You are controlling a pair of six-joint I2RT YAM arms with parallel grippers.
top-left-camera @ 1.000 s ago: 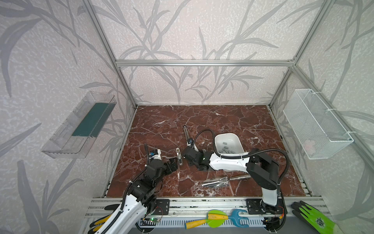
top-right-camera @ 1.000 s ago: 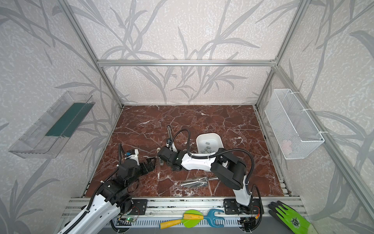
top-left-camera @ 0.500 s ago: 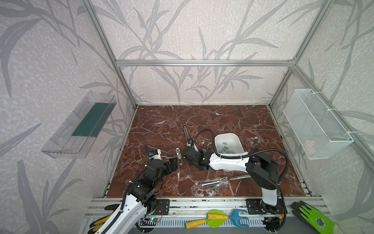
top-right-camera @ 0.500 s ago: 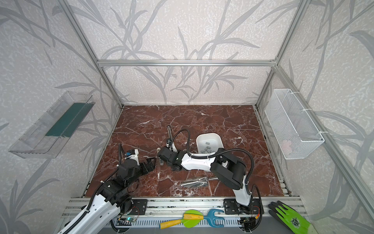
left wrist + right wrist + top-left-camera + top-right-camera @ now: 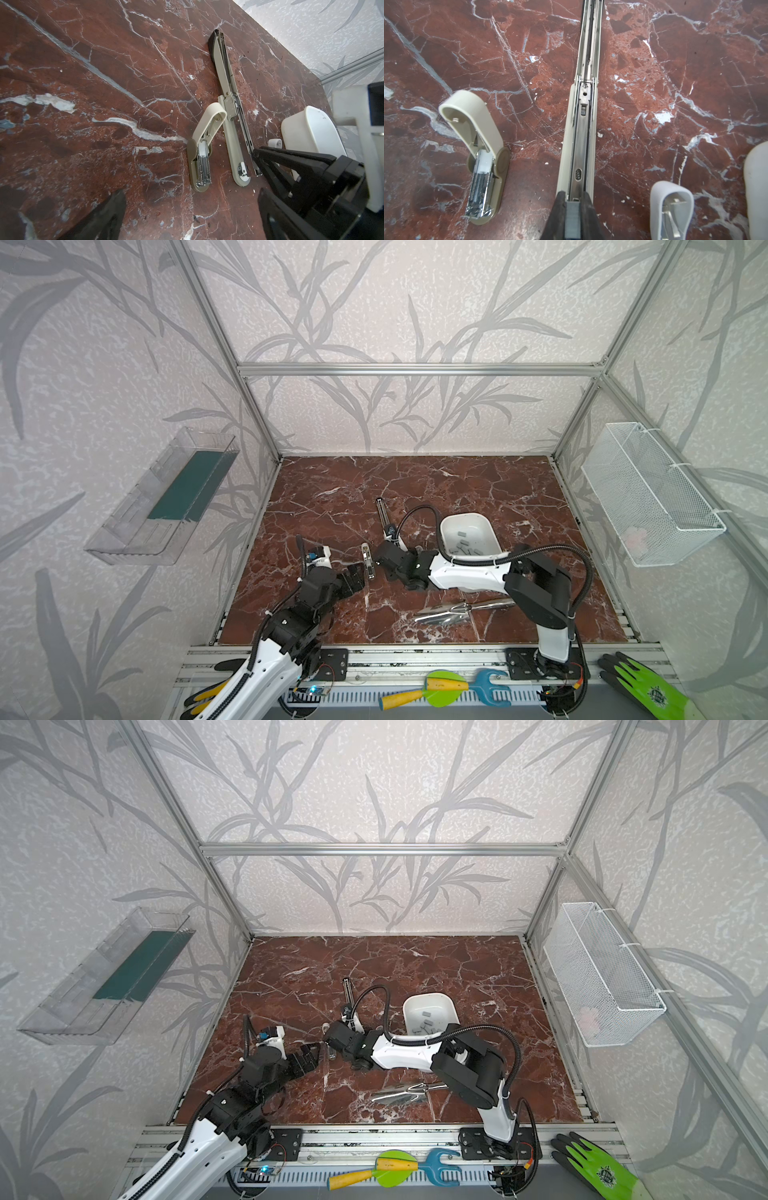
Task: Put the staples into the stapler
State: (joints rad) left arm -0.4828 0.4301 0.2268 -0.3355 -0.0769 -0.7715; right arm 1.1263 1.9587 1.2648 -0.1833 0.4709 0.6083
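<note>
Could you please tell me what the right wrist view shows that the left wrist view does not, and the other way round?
Only the right wrist view shows the grey staples pinched in the shut right gripper at one end of the long stapler's open channel. Only the left wrist view shows that stapler's black far end and the patterned wall. Both show the long stapler, the small open stapler and the white tub.
</note>
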